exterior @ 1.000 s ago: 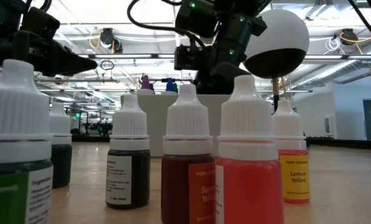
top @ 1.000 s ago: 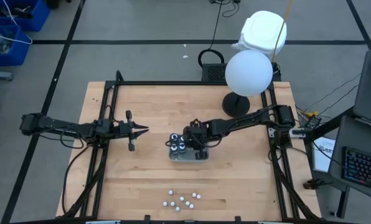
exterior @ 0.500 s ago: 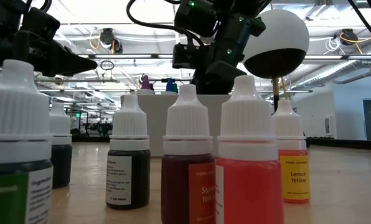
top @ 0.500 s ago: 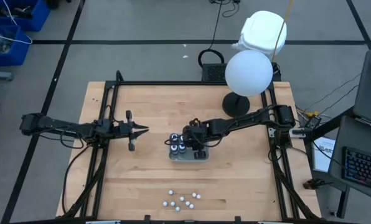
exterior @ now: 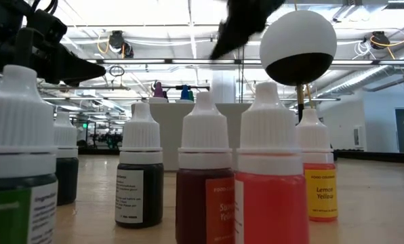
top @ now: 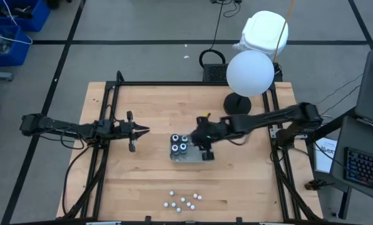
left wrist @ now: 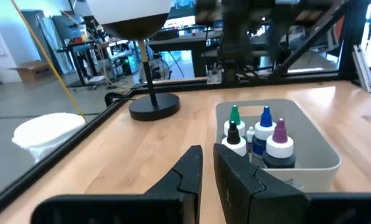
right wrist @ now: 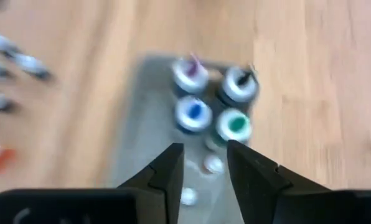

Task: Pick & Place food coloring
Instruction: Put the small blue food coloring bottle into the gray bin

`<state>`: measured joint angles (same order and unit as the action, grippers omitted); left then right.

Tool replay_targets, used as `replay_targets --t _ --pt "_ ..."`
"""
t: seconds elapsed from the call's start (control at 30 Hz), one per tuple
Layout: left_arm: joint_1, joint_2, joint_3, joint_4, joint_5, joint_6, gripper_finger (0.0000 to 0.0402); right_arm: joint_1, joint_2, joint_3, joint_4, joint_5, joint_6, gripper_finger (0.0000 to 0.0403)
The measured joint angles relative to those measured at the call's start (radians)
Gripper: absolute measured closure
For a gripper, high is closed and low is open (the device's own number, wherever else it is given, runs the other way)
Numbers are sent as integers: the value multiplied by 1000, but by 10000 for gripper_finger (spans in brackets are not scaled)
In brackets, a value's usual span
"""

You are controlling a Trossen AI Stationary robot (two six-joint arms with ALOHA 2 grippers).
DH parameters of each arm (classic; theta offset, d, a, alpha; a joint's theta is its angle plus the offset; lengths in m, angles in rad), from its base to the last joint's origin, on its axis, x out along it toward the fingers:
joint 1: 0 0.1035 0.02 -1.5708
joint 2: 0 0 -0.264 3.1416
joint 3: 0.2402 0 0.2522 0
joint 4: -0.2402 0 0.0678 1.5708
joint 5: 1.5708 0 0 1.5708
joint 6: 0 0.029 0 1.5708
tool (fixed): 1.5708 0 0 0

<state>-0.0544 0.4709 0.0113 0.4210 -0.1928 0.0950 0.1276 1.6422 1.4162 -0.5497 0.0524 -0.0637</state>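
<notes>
The right gripper [top: 206,152] is hanging over the right part of the clear tray [top: 197,157] in the middle of the tabletop [top: 249,181]. In the right wrist view its fingers [right wrist: 167,174] are standing a little apart, with a clear gap between them, and they are holding nothing and touching nothing. The four food coloring bottles [top: 179,144] are standing upright in a tight square in the left part of the tray; from above their caps are showing purple, dark, blue and green [right wrist: 235,124]. Two small white-capped bottles [right wrist: 213,164] are standing on the tray floor beside the bottles, under the gap of the fingers. The left gripper [top: 144,130] is waiting over the tabletop to the left of the tray, well apart from it, with its fingers nearly together and empty. A loose group of more bottles [top: 183,200] is standing near the front edge of the tabletop. A white globe lamp [top: 250,72] on a dark round base [top: 237,104] is standing behind the right arm.
</notes>
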Motion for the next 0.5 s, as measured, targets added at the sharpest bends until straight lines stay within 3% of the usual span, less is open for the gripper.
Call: replay_targets --t 0.2,0.33,0.5 --pt "0 0 0 -46 30 -85 353 174 -152 -2 -21 15 102 349" --pt "0 0 0 -83 75 -164 353 318 -249 -68 12 169 214 396" --pt "0 0 0 -75 91 -229 353 463 -358 -225 51 358 308 396"
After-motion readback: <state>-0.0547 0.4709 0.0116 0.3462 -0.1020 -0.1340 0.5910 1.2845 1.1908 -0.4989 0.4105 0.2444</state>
